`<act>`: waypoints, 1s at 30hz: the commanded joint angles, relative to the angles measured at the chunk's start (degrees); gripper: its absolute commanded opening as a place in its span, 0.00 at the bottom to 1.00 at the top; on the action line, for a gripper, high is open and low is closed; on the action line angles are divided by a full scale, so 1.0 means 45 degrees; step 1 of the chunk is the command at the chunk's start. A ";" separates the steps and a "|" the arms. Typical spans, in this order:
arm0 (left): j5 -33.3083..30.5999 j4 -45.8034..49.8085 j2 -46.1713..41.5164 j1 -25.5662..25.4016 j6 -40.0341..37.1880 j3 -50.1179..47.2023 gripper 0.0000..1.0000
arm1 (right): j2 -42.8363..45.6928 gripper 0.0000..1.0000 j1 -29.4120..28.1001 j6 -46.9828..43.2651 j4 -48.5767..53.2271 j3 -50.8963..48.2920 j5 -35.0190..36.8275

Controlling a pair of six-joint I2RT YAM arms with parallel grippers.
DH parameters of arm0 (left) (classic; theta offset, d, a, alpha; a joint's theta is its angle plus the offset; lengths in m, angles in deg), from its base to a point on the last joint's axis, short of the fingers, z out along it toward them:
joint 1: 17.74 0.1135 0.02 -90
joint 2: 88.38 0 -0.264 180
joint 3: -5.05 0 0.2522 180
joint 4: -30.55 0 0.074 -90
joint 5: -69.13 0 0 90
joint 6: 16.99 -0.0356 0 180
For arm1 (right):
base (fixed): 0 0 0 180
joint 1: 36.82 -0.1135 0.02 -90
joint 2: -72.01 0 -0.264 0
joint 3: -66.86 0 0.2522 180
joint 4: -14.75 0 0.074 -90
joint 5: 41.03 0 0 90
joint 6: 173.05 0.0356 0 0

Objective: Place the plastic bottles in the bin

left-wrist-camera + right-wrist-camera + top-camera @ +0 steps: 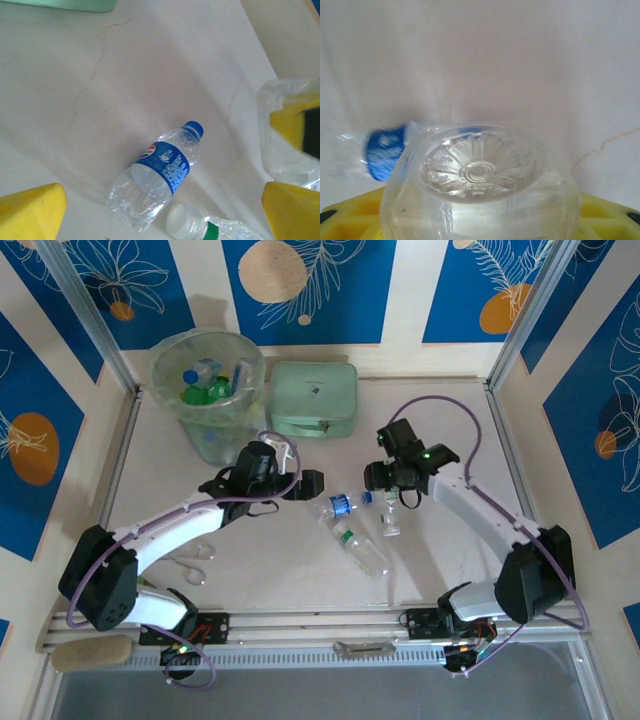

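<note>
Right pincer point(390, 502) clamps a clear bottle point(391, 525) mid-table; left pincer point(318, 484) gapes wide, bin point(210, 435) far-left. Left wrist: blue-label bottle point(157, 177) lies between spread yellow fingers point(30, 212). Right wrist: clear bottle point(477, 172) base-on, wedged between yellow fingers point(350, 220).

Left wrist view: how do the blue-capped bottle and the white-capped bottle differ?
The blue-capped bottle wears a wide blue label; the white-capped bottle shows a narrow green band. From above, the blue-capped bottle looks shorter than the white-capped bottle. Both are clear and lie on the table, ungripped.
</note>
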 commanded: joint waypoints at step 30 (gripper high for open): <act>0.1407 -0.3942 0.1720 -0.2279 0.0506 0.1175 0.92 | 0.2240 0.51 -0.0131 0.6830 -0.5796 -0.2019 -0.4953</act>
